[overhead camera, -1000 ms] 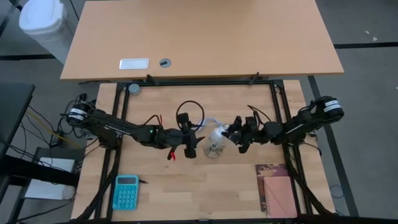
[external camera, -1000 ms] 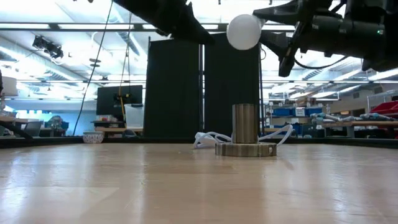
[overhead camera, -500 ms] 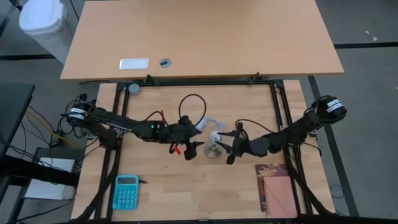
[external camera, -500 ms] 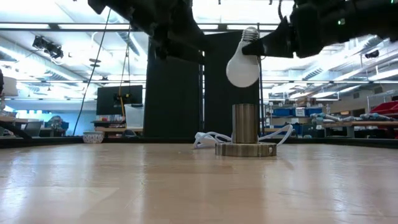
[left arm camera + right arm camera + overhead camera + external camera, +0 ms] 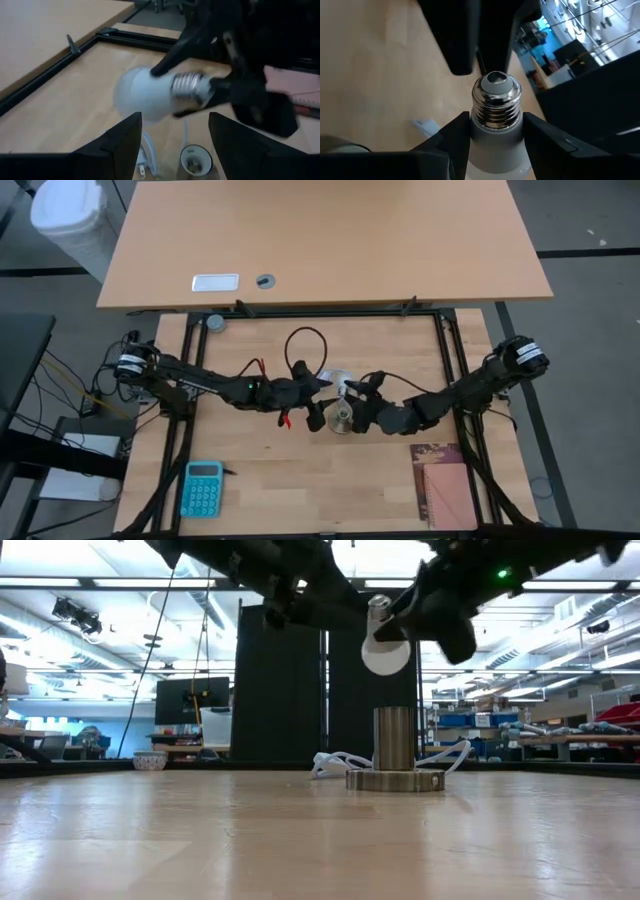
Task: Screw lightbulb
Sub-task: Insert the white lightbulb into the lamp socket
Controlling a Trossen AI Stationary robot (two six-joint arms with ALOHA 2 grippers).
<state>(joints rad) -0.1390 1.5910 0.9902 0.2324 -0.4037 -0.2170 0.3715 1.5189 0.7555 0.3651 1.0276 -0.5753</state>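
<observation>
The right gripper [image 5: 492, 135] is closed partway on the lightbulb [image 5: 385, 643], its fingers clamping the neck just below the threaded base. The left gripper [image 5: 172, 145] stands open and empty just beside the bulb, its fingers apart and not touching the glass. The bulb hangs in the air directly above the socket [image 5: 394, 740], clear of its rim.

**Orientation.** The long axis runs from globe to screw base. In the low view the globe hangs lower, toward the socket, and the threaded base [image 5: 496, 100] points up and away from it, tilted off vertical. The bulb is therefore the wrong way round for insertion.

**Hazards.**
- Lowering in this attitude probably presses the glass globe against the socket rim; cause: the thread faces away from the opening.
- Reorientation likely calls for a handover to the left gripper. If the right fingers release before the left fingers close, the bulb can drop onto the table [image 5: 300, 480].
- The grip sits on the tapered neck, so a sideways push may make the bulb slip or swivel.
- The two grippers are close together; a crowded regrasp risks finger collision.
</observation>
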